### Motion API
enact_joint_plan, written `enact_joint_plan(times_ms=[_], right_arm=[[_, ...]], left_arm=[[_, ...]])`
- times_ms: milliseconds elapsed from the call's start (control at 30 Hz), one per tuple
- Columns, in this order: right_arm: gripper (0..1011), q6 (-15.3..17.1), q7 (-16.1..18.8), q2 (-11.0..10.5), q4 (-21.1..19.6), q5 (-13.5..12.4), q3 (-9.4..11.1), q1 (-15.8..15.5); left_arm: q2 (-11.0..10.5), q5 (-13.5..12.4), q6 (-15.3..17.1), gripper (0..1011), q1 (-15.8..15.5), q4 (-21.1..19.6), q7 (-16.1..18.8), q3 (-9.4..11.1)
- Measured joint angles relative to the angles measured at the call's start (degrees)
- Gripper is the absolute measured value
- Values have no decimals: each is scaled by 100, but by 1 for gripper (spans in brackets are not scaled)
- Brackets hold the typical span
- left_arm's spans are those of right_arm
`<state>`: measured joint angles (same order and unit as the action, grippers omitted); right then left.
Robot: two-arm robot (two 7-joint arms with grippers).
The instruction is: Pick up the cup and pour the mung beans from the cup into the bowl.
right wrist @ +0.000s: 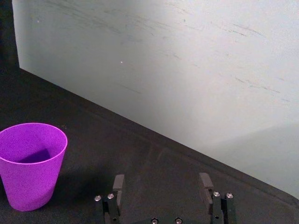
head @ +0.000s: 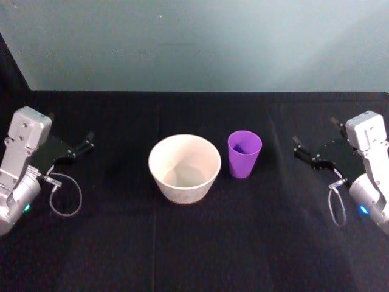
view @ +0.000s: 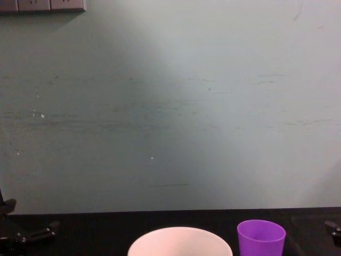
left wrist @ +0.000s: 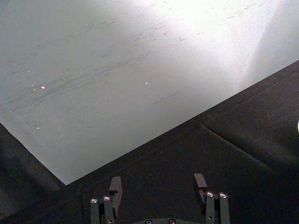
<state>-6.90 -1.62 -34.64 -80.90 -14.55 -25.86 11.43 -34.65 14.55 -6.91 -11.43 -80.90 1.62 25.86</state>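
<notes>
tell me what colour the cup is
Bright purple, plain with no pattern. The cup shows best in the right wrist view.

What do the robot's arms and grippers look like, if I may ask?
The left arm and right arm are silver-grey and boxy, each with a thin looped cable. The left gripper and right gripper are black, two-fingered, with silver screws.

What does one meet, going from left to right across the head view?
left claw → bowl → cup → right claw
</notes>
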Motion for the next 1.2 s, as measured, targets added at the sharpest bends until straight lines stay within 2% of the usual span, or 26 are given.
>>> enact_joint_plan(times_ms=[567,1033,1200], right_arm=[[1003,-1,37,10,-10,5,33,-36],[1003,127,547,15,-337,-67,117,-380],[1003,123,807,104,-377,-129,92,-436]], left_arm=[[0,0,0,1000,0,0,0,0],[0,0,0,1000,0,0,0,0],[0,0,0,1000,0,0,0,0]])
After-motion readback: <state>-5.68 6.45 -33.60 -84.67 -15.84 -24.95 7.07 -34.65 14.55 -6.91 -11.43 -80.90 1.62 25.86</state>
